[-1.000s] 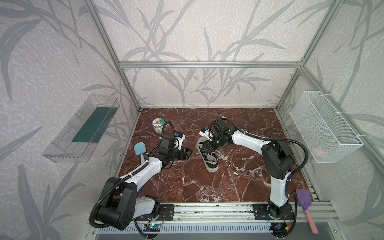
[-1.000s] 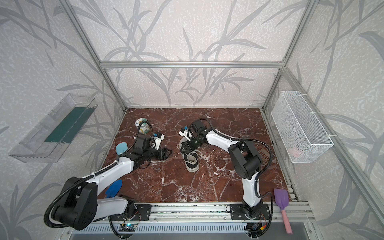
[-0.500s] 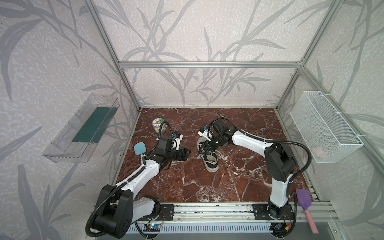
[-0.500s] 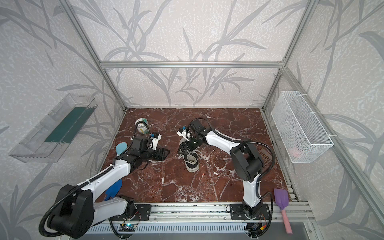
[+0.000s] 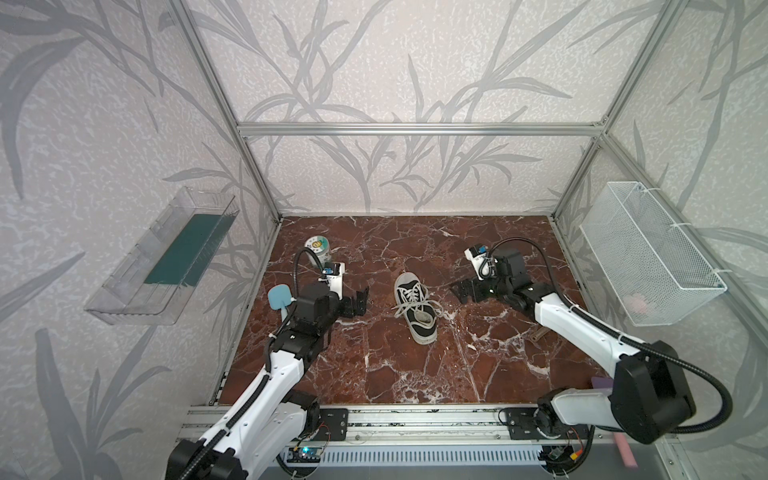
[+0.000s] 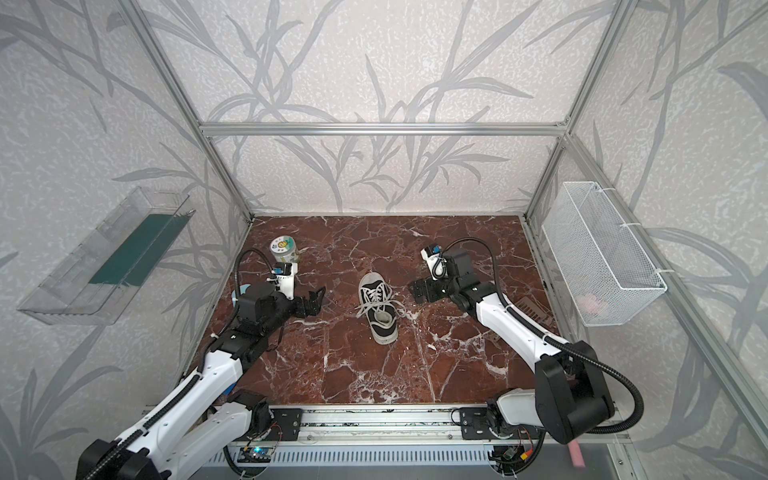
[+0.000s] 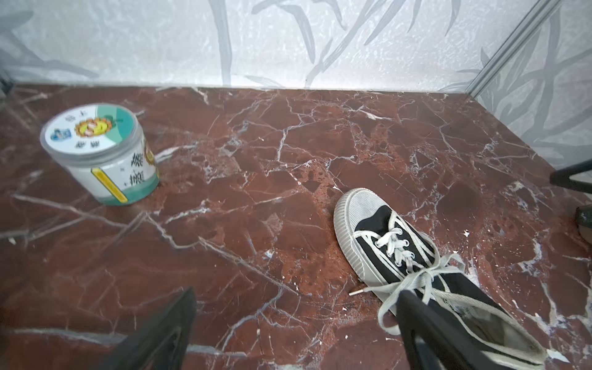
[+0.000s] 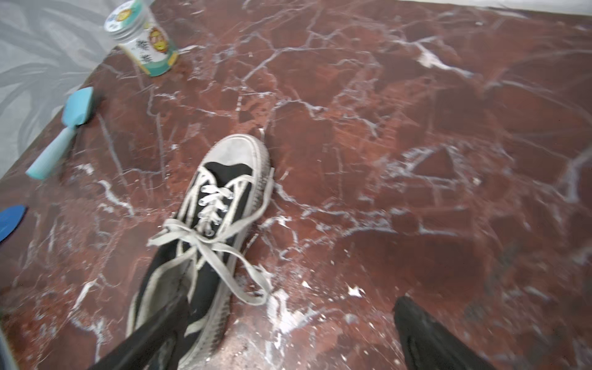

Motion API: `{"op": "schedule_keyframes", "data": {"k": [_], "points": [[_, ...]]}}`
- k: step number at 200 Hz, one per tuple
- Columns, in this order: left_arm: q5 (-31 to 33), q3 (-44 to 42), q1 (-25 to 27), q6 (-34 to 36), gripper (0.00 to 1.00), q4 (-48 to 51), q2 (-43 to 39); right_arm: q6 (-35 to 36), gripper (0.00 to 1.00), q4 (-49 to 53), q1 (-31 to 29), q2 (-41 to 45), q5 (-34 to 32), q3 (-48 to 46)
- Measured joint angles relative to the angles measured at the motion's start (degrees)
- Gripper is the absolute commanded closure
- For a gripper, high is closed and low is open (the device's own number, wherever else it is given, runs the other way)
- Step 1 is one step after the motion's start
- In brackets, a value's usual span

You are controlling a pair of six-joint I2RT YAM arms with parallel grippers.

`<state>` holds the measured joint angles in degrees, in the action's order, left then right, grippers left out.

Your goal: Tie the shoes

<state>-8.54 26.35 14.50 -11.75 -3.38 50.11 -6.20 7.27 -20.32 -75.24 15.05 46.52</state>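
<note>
Black claws first. The left gripper (image 5: 360, 300) is spread really wide, with nothing between its fingers (image 7: 166, 326), and it sits well up over the red marble tabletop (image 5: 395, 374). Same deal with the right gripper (image 5: 467, 289): jaws gaping, nothing held, and not touching anything as far as I can see.

Between them sits the shoe (image 5: 415, 307), a little black canvas sneaker with a white sole and a scuffed white toe cap (image 7: 355, 208). It's upright on its sole, heel toward the front rail and toe toward the back wall. The white laces (image 7: 416, 282) cross over the tongue in some kind of loose knot, and floppy loops and ends spill onto the marble on both sides. I honestly can't tell if it's a proper bow.

The left claw is off to the shoe's left and the right claw is off to its right, up near the toe end. Both are near but clear of it in both top views.

Further back on the left, a light blue spatula (image 5: 279, 296) lies by the left arm. Beyond that, a round labelled jar (image 5: 316, 247) stands near the back corner.
</note>
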Motion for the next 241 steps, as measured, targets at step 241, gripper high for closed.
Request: {"op": "schedule_keyframes", "data": {"k": [241], "points": [[-27.8,20.8,8.2,-17.4,0.01,-22.0,53.7,-3.0,0.01,2.3,5.4,10.8,-1.4,-6.5]]}}
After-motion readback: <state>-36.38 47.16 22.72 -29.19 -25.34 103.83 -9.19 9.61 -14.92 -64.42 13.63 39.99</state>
